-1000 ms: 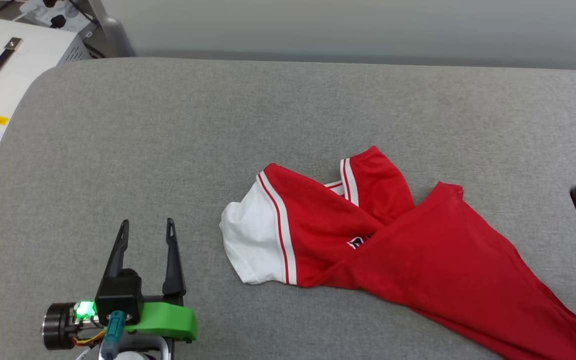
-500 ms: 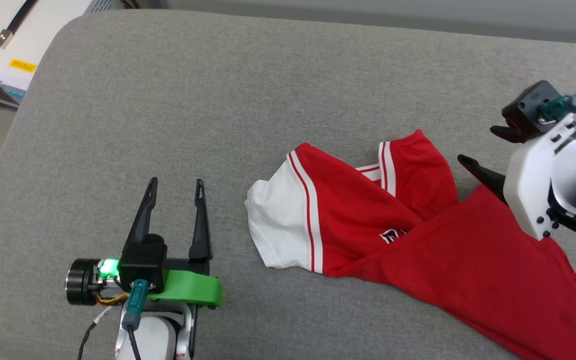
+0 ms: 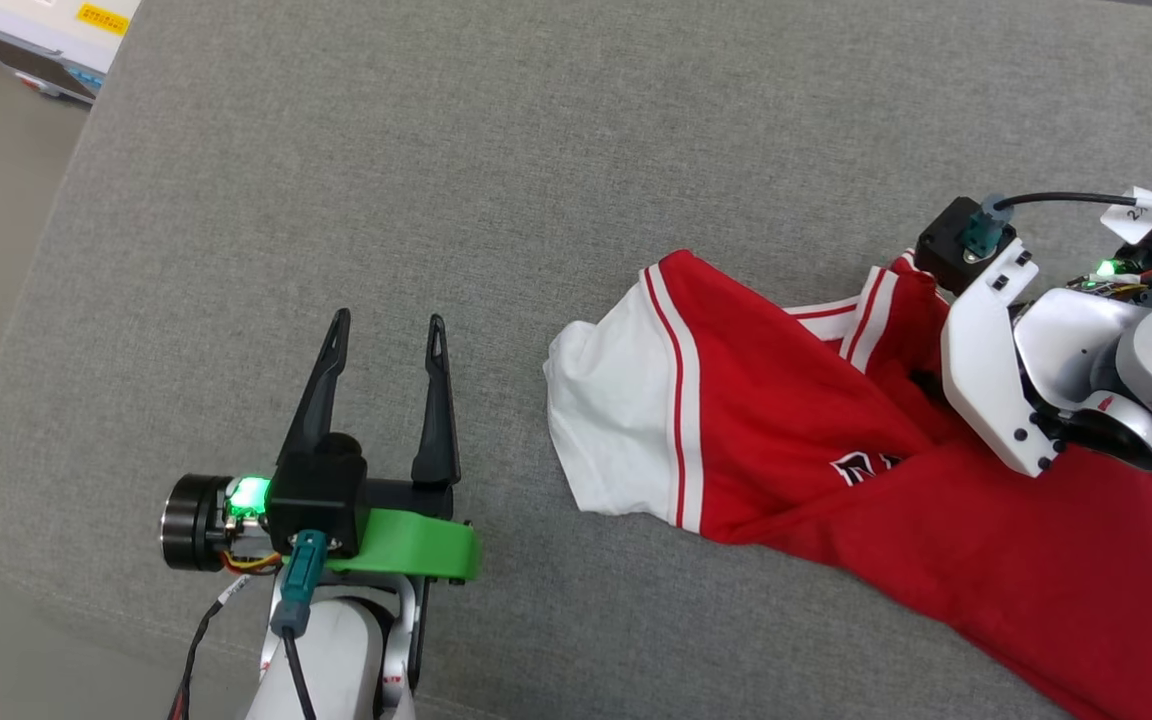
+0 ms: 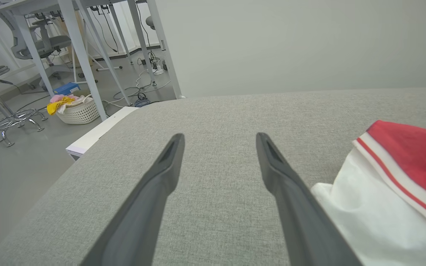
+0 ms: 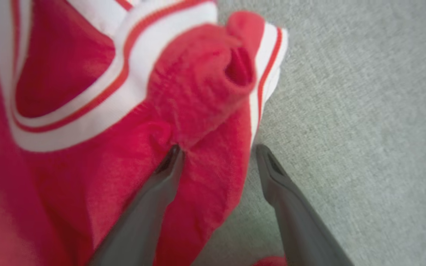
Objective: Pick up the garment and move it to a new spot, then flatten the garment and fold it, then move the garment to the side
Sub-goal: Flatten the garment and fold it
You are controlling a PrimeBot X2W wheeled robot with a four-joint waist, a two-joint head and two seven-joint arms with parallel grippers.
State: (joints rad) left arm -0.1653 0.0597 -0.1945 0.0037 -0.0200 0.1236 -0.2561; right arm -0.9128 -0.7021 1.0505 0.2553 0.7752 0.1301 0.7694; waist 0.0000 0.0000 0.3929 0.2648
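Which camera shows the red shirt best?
The head view: most of the red T-shirt shows, crumpled, with white sleeve, striped trim and some lettering. The left wrist view has its white sleeve at the right edge; the right wrist view, blurred red cloth and trim up close.

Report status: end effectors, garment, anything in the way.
Left end effector open, over grey surface. Right end effector open, straddling red edge of garment. Shirt crumpled, not yet lifted. No obstruction seen.

Light: bright, even, diffuse.
Shadows: faint, soft-edged, under the folds of the garment (image 3: 796, 440).
Focus: head view crisp; right wrist view smeared across the garment, stripes soft.
Distortion: left wrist view tilts the table legs (image 4: 81, 59) far beyond the garment.
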